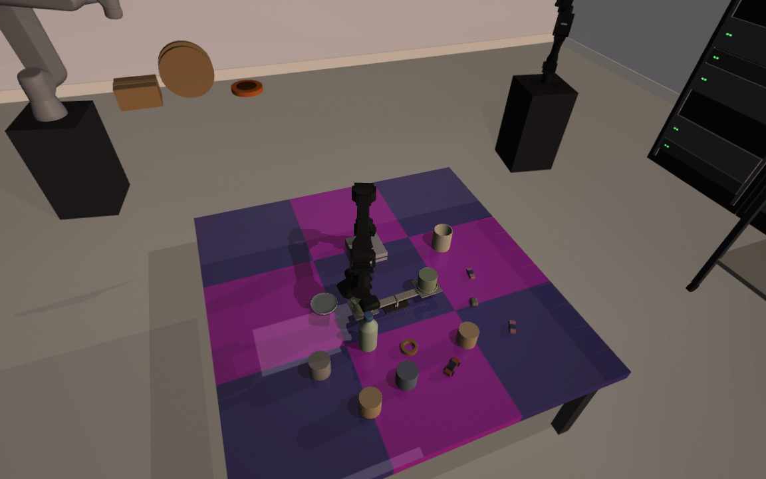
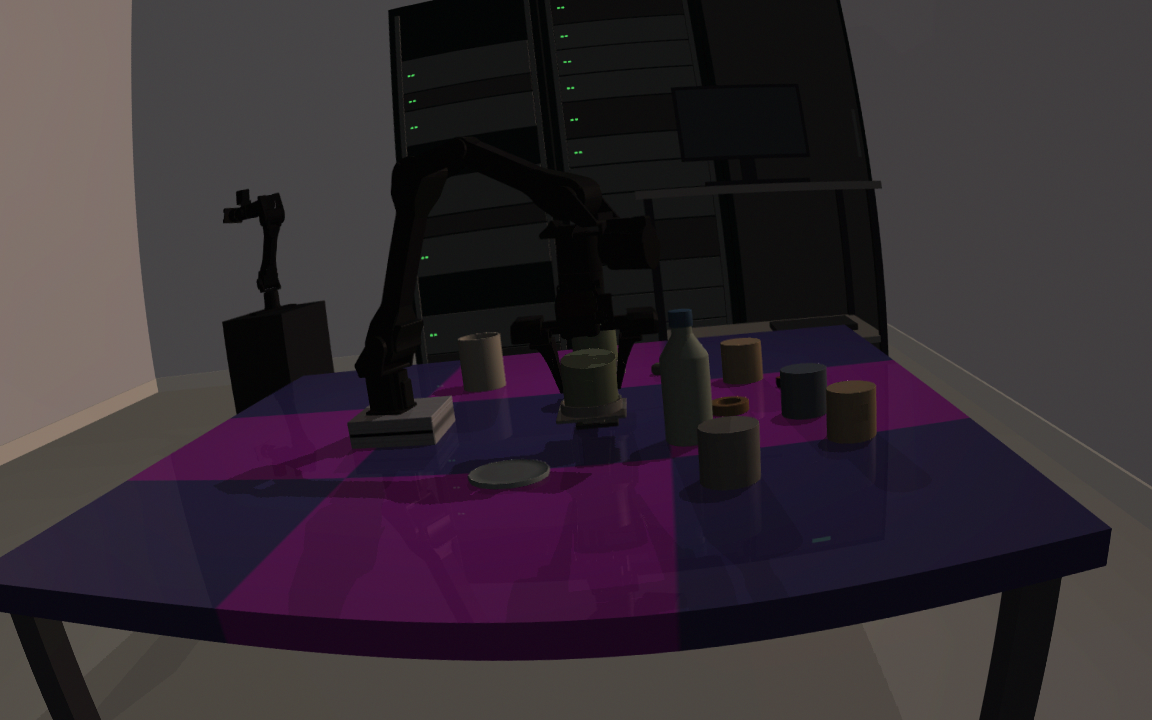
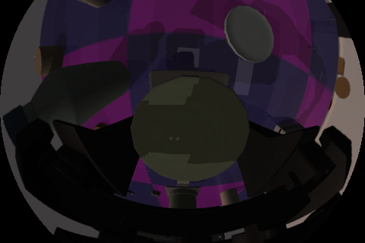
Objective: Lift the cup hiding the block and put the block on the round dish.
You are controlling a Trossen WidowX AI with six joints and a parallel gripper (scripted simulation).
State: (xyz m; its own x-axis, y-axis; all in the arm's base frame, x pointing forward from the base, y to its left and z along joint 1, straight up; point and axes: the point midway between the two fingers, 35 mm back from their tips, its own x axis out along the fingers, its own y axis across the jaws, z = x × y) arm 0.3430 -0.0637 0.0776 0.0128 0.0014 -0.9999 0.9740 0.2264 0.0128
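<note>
The near green cup is between the fingers of my gripper, which is shut on it. It is upright, close over the near pan of the balance; I cannot tell whether it touches the pan. That end of the balance stands raised. The far green cup stands on the other, lower end. The round dish lies beside the near end, with nothing on it. The hidden block is not visible.
A tall bottle stands close to the near pan. A grey-brown cylinder, a dark mug and a ring are beyond it. A pale cup stands at the back.
</note>
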